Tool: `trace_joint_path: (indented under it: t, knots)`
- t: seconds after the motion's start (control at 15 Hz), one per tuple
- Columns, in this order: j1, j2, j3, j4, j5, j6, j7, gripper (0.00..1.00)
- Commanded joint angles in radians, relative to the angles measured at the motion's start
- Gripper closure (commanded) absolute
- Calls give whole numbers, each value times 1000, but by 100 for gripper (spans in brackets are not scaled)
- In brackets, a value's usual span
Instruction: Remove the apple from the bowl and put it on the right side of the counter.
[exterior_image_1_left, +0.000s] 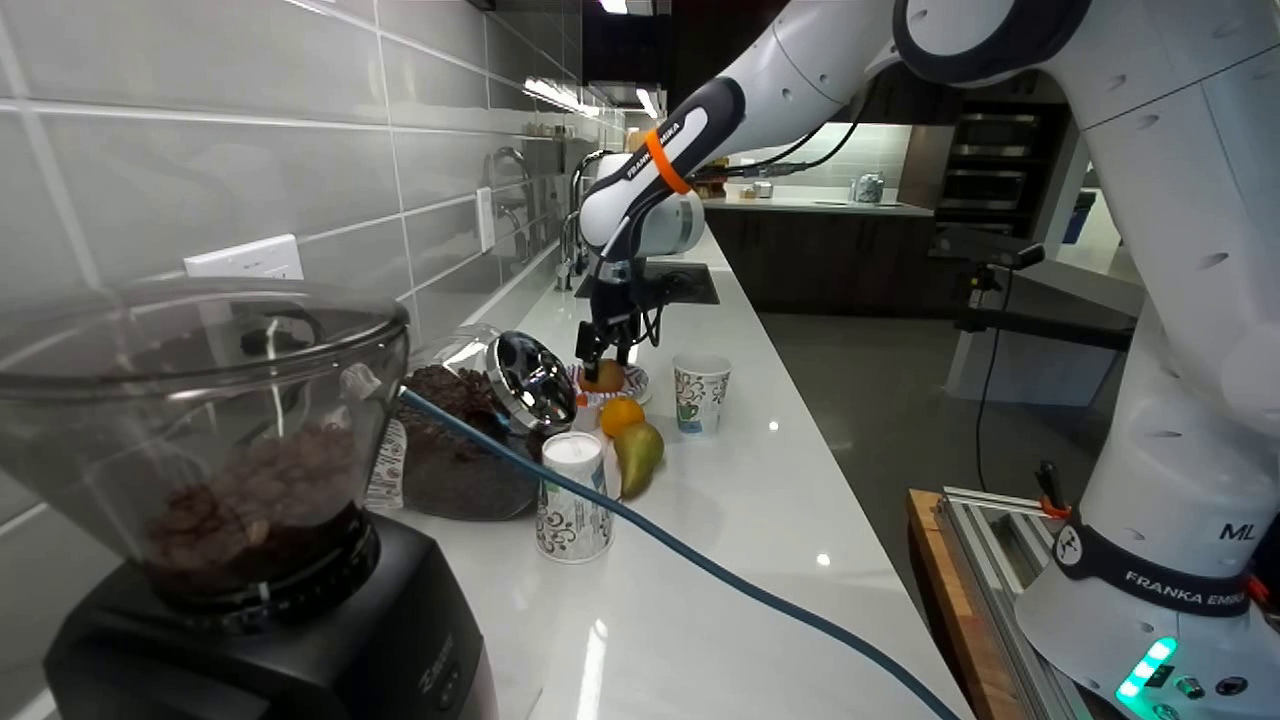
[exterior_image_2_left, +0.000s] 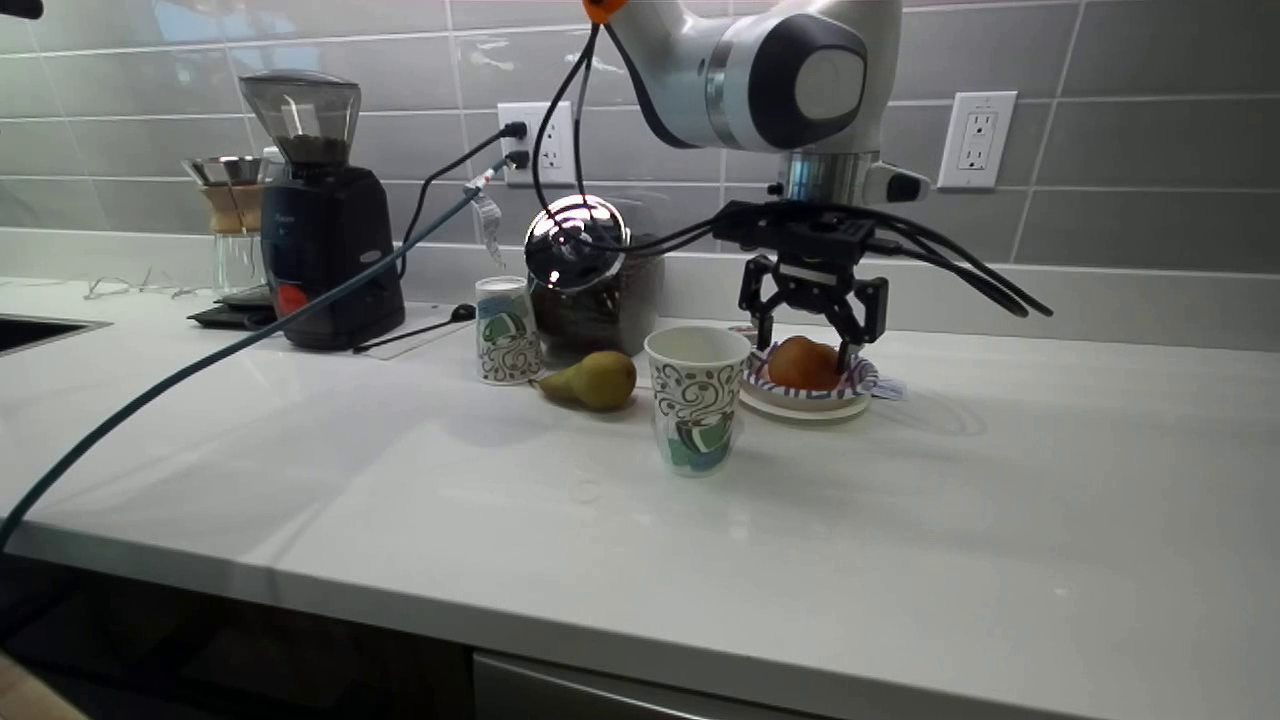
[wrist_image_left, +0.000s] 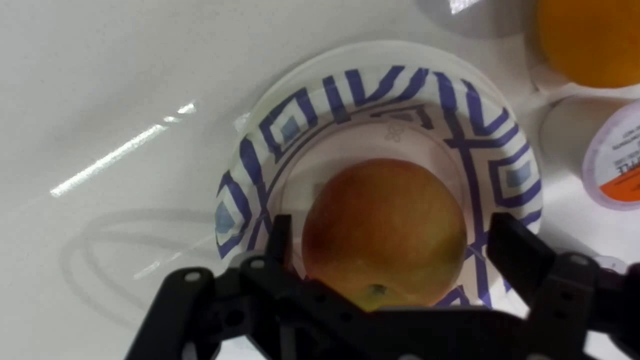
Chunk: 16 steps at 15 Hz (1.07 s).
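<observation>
The orange-red apple (exterior_image_1_left: 603, 377) (exterior_image_2_left: 803, 368) sits in a shallow white bowl with a purple pattern (exterior_image_2_left: 862, 378). The bowl stands on the glossy white counter (exterior_image_1_left: 730, 570) (exterior_image_2_left: 960, 520), near the tiled wall. My gripper (exterior_image_1_left: 605, 360) (exterior_image_2_left: 805, 345) points down over the bowl and is open. In the wrist view, the gripper (wrist_image_left: 392, 232) has one finger on each side of the apple (wrist_image_left: 382, 220), with a visible gap at both sides. The patterned bowl (wrist_image_left: 300, 117) shows around the apple; its near part is hidden by the gripper.
A paper cup (exterior_image_2_left: 697, 400) stands in front of the bowl. An orange (exterior_image_1_left: 622, 415) (wrist_image_left: 595, 42), a pear (exterior_image_2_left: 595, 381), an upturned cup (exterior_image_2_left: 508, 335) and a tilted jar (exterior_image_1_left: 460, 440) are close by. A labelled small container (wrist_image_left: 615, 155) is beside the bowl. A blue cable (exterior_image_1_left: 700, 560) crosses the counter.
</observation>
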Motion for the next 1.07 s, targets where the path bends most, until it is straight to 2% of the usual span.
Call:
trace_joint_path:
  t: [0.0, 0.33, 0.4, 0.47, 0.6, 0.67, 0.73, 0.87, 1.0]
  knots:
    - [-18, 30, 13, 37, -48, 6, 2, 0]
    - [-31, 46, 26, 49, -49, 7, -6, 0]
    - [-32, 50, 29, 51, -48, 11, -6, 7]
    - [-31, 56, 28, 52, -53, 24, -5, 28]
    - [-36, 64, 34, 55, -51, 50, -13, 40]
    - [-37, 70, 35, 58, -51, 63, -14, 33]
    - [-36, 73, 33, 59, -57, 74, -12, 8]
    - [-36, 80, 32, 63, -60, 94, -11, 0]
    - [-39, 93, 36, 66, -60, 129, -13, 0]
